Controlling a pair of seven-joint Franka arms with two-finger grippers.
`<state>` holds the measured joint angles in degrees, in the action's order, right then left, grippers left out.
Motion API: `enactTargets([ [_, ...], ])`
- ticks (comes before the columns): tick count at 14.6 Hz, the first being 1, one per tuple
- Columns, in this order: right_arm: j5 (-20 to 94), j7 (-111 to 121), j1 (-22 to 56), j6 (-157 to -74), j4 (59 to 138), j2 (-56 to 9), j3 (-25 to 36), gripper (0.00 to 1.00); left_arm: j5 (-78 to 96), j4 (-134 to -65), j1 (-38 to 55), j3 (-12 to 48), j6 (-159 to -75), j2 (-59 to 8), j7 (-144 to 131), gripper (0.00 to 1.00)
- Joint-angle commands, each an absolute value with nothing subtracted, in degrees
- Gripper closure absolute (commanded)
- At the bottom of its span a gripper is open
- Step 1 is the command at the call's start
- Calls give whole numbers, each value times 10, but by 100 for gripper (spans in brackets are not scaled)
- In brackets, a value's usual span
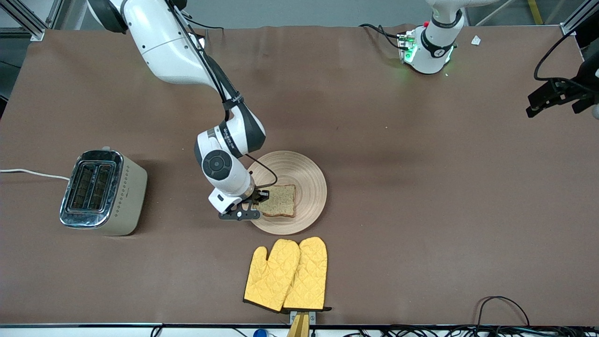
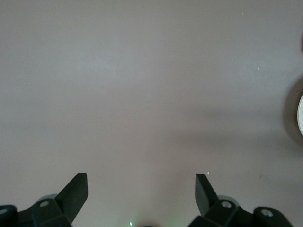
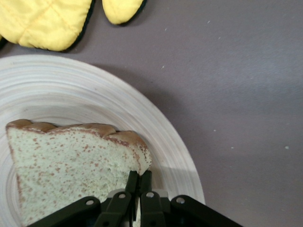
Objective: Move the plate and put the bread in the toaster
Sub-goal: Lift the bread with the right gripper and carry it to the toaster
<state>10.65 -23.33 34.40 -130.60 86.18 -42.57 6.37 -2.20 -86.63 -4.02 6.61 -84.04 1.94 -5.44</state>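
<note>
The bread (image 1: 279, 200) lies on the round beige plate (image 1: 302, 173) near the table's middle. My right gripper (image 1: 259, 197) is low over the plate's rim toward the right arm's end, shut on the edge of the bread. In the right wrist view its fingers (image 3: 133, 179) pinch the crust corner of the bread (image 3: 71, 161), which rests on the plate (image 3: 71, 90). The cream toaster (image 1: 100, 192) with a chrome top stands toward the right arm's end, its slots empty. My left gripper (image 1: 557, 98) waits open and empty over bare table (image 2: 142, 177) at the left arm's end.
A pair of yellow oven mitts (image 1: 288, 274) lies nearer the front camera than the plate, also in the right wrist view (image 3: 47, 19). The toaster's white cord (image 1: 32, 173) runs off the table's edge. Brown table lies open between plate and toaster.
</note>
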Motion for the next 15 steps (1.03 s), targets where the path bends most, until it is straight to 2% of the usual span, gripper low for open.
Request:
enactTargets([
  [1, 21, -240, 368, -1235, 835, -404, 106, 100, -8, -874, -36, 60, -831, 25, -47, 0],
  [3, -60, -240, 386, -1168, 796, -396, 129, 100, -7, -874, -35, 62, -831, 25, -47, 0],
  [5, -72, -235, 383, -1110, 775, -374, 137, 100, -6, -874, -36, 64, -831, 23, -47, 0],
  [7, -138, -229, 385, -1088, 775, -341, 154, 100, -4, -874, -32, 67, -831, 22, -49, 0],
  [10, -221, -222, 377, -995, 775, -323, 167, 100, -7, -874, -33, 87, -831, 22, -51, 0],
  [15, -235, -164, 378, -879, 773, -302, 265, 100, -8, -874, -33, 87, -830, 21, -49, 0],
])
